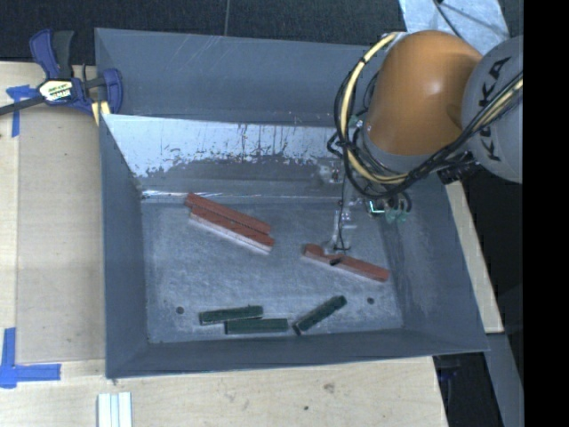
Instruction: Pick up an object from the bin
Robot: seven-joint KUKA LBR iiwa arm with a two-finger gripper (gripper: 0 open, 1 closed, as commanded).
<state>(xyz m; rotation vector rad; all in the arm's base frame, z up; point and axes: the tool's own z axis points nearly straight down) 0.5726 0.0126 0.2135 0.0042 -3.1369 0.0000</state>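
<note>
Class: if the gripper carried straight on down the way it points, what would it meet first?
The gripper would first meet the red-brown bar on the right of the bin, near that bar's left end. It may already touch it; depth is unclear.

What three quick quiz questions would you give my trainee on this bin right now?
1. True or false: the gripper is over the left end of the right-hand red bar.
2. How many green bars lie along the lower edge of the bin floor in the camera view?
3. The other red bars lie: A) toward the upper left of the floor, B) at the lower right, C) on top of the green bars.

Key: 1 true; 2 three; 3 A.
</note>
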